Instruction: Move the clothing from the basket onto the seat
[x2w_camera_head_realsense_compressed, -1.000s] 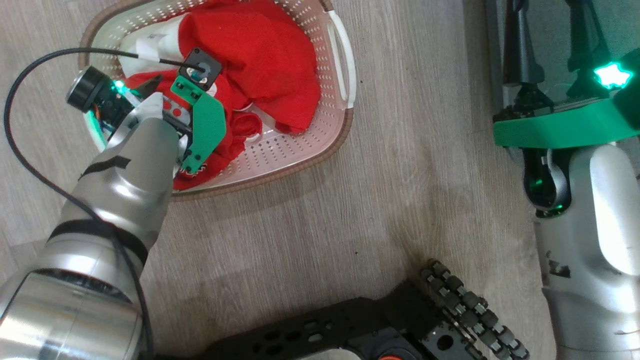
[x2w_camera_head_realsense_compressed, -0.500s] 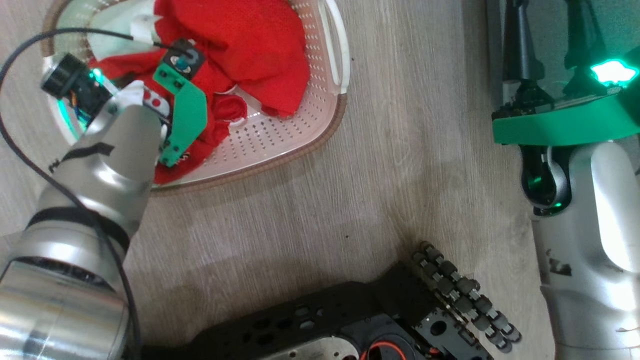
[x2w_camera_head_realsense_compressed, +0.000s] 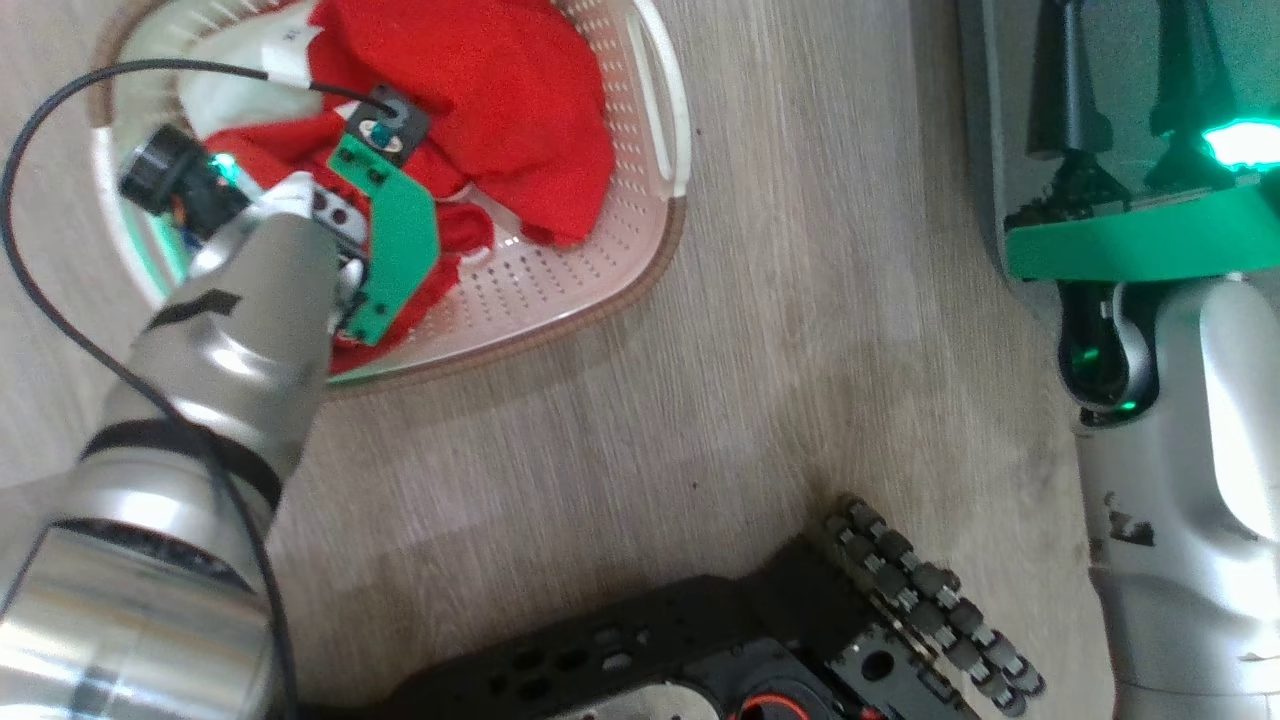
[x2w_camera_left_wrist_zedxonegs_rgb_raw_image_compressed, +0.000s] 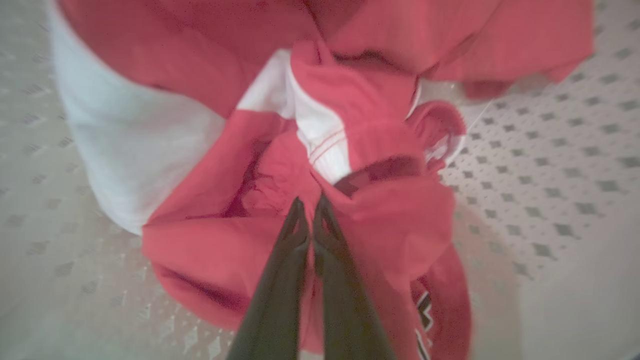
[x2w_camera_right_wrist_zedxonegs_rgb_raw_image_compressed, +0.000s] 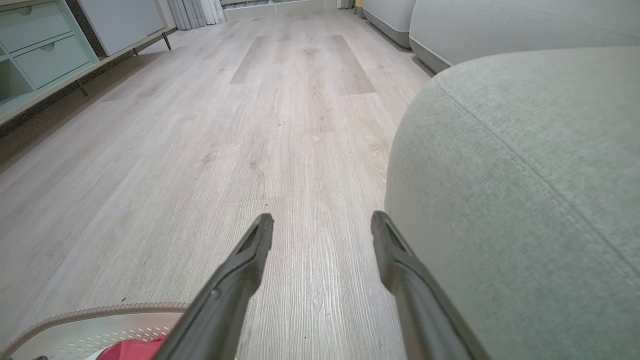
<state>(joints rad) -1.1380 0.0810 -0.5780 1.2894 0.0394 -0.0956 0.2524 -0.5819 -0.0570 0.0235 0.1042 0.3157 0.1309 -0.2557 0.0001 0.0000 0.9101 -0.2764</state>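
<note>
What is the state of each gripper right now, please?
Left gripper: closed, pinching the soft bright red fabric clothing.
Right gripper: open, holding nothing.

Pale wood floor (x2w_camera_right_wrist_zedxonegs_rgb_raw_image_compressed: 300, 100), drawer cabinet (x2w_camera_right_wrist_zedxonegs_rgb_raw_image_compressed: 35, 55)

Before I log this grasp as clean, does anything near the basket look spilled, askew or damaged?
Nothing stands out. The clothing lies heaped inside the basket, which sits flat on the floor; the left end effector is shut on a red fold.

The basket (x2w_camera_head_realsense_compressed: 560, 285) runs off the top edge, and the lettering (x2w_camera_left_wrist_zedxonegs_rgb_raw_image_compressed: 424, 312) on the clothing (x2w_camera_left_wrist_zedxonegs_rgb_raw_image_compressed: 390, 225) is blurred.
</note>
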